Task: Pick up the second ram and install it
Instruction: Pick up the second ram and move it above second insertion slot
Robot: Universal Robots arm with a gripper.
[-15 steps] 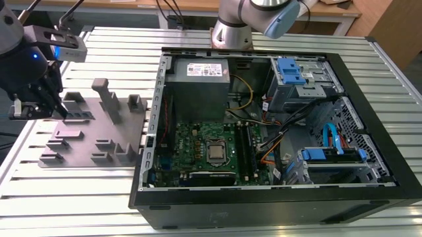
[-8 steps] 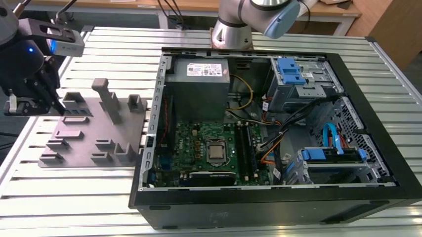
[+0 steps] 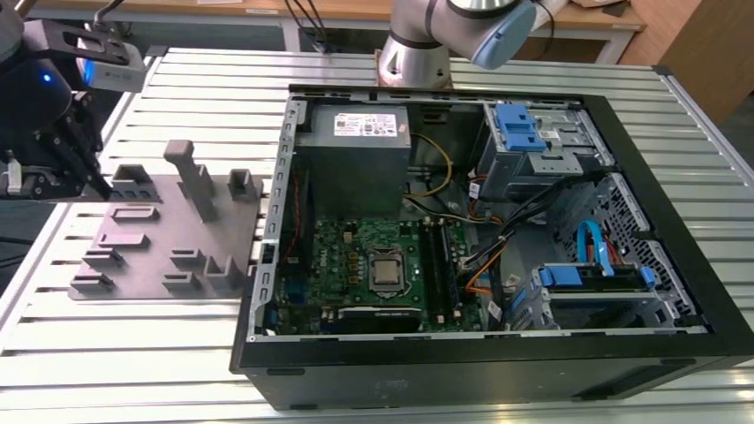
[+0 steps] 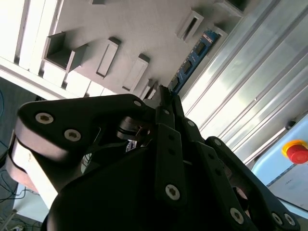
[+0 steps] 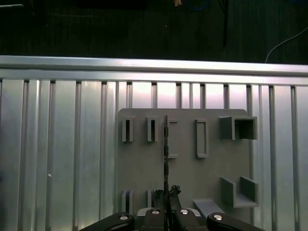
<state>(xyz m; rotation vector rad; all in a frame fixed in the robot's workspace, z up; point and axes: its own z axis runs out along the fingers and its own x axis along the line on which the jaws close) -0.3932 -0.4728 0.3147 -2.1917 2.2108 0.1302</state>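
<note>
At the exterior view's left, the tool (image 3: 80, 181) hangs over the grey holder (image 3: 154, 256) on the counter (image 3: 141, 353), well apart from the open computer case (image 3: 659, 177). In both wrist views its fingers look pressed together on the second ram (image 4: 195, 57), which runs edge-on above the holder's slots. Whether the stick is clear of its slot I cannot tell. My judgement: hold it dead upright and move it straight, without twist, since a thin board pinched like this could lever and slip.
</note>
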